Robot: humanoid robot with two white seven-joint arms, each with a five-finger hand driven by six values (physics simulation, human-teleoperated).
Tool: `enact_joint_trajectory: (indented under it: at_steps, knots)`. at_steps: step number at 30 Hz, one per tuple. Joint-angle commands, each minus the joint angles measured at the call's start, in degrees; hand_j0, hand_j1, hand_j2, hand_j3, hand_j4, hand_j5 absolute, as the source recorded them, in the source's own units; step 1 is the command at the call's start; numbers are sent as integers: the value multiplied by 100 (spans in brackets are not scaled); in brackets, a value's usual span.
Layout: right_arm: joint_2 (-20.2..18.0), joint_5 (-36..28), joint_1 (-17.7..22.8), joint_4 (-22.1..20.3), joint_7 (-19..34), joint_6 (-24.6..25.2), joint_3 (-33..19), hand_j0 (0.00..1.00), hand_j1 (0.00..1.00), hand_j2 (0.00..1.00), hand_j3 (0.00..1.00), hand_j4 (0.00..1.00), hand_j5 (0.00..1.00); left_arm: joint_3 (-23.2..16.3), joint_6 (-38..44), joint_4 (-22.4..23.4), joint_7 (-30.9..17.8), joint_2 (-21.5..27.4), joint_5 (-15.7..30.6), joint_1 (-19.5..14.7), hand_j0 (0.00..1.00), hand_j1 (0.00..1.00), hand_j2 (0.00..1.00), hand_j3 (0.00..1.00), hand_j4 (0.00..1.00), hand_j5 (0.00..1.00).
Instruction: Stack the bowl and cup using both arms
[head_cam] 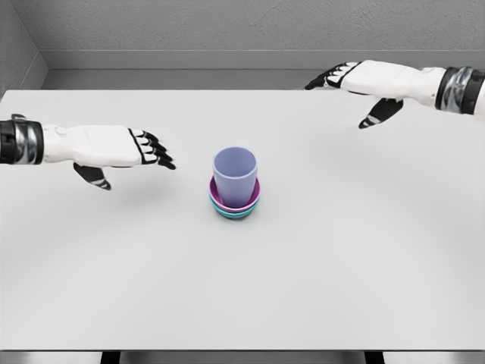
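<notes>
A cup [235, 176] stands upright inside stacked bowls [234, 206] near the centre of a table [242, 288]. Left hand [114, 148] at nine o'clock; right hand [364, 83] at two o'clock.

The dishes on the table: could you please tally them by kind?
Cup: 1, lavender, upright in the bowls.
Bowls: 2, nested, purple over teal.
Total: 3, all in one stack.

A broad white bench [114, 288] fills the view. Resting directly on it, near the middle, sits a teal bowl [234, 213]. A pink bowl [235, 199] nests inside that one, and a lavender cup [235, 176] stands upright on top.
</notes>
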Motion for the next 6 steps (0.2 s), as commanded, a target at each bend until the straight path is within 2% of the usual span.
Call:
enact_joint_trajectory:
  at_steps: [1, 6]
  knots:
    - [-94, -54, 0, 184, -3, -12, -140, 100, 100, 100, 100, 100, 100, 0, 12, 24, -4, 68, 20, 0, 100, 100, 100, 100, 100, 100]
    - [-85, -54, 0, 149, -3, -12, -132, 100, 100, 100, 100, 100, 100, 0, 12, 24, -4, 77, 20, 0, 100, 100, 100, 100, 100, 100]
